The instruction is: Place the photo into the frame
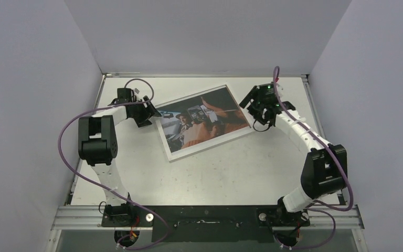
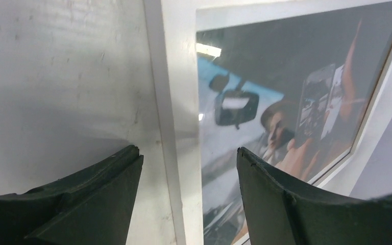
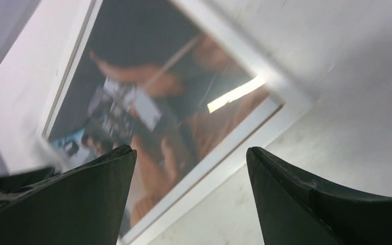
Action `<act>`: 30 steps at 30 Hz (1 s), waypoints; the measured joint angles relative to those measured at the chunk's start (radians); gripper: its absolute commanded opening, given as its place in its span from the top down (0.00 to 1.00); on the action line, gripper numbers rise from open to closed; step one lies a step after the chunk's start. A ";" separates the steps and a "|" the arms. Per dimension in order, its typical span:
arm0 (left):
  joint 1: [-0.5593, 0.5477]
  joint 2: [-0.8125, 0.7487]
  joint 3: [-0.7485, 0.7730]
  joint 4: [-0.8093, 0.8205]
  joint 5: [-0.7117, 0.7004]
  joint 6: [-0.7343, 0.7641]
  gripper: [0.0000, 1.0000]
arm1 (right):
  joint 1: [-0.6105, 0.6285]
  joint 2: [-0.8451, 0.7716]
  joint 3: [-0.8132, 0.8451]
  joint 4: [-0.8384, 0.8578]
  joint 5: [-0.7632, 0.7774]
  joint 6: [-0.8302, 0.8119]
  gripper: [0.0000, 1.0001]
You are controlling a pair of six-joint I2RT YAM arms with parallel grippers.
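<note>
White-framed rectangular photo lies skewed, mid-counter toward the far edge. Near half of white counter point(image 1: 215, 178) open. Left hand point(image 1: 152, 113), fingers apart, over photo's left edge; right hand point(image 1: 255, 113), fingers apart, at its right edge.

White links were joined by black, boxy joint housings on both the left arm point(image 1: 98, 139) and the right arm point(image 1: 324, 168). A thin purple cable point(image 1: 59, 139) was run along each arm from base to wrist. A small green light point(image 1: 268, 86) was lit on the right wrist. The left gripper point(image 2: 188, 151) and right gripper point(image 3: 190, 149) were fitted with dark, matte, wedge-shaped fingers point(image 2: 97, 199). The black bases point(image 1: 118, 212) were joined by a black plate point(image 1: 210, 223).
</note>
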 measured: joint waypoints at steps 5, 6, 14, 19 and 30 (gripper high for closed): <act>0.001 -0.057 -0.058 -0.046 -0.026 0.009 0.30 | -0.191 0.170 0.144 -0.007 0.019 -0.203 0.17; 0.001 -0.068 -0.071 -0.050 -0.029 0.008 0.30 | -0.219 0.222 0.176 -0.014 0.015 -0.237 0.17; 0.000 -0.109 -0.121 -0.072 -0.031 -0.028 0.36 | -0.295 0.427 0.164 -0.008 -0.167 -0.351 0.18; 0.000 -0.111 -0.126 -0.090 -0.017 -0.047 0.41 | -0.290 0.402 0.094 0.126 -0.317 -0.325 0.19; -0.023 -0.097 -0.079 -0.108 0.027 -0.089 0.41 | -0.282 0.309 -0.082 0.253 -0.447 -0.269 0.20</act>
